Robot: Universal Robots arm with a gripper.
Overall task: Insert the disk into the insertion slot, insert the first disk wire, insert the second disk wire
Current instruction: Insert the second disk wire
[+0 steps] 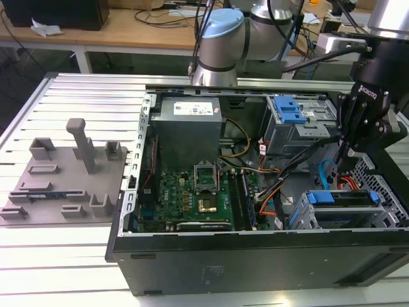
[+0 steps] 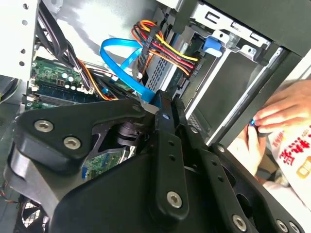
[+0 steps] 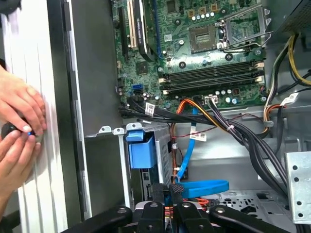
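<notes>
Lying open on a ribbed metal table (image 1: 77, 96), the black case (image 1: 255, 268) shows a green board (image 1: 192, 195) and a grey perforated cage (image 1: 377, 214). The disk (image 1: 342, 198), silver in a blue plastic carrier, sits in the slot (image 1: 307, 214) at the exterior view's right. Above it the black gripper (image 3: 175, 190) pinches shut on a flat blue wire (image 3: 206, 187). Two hands (image 3: 19, 126) work outside the case.
</notes>
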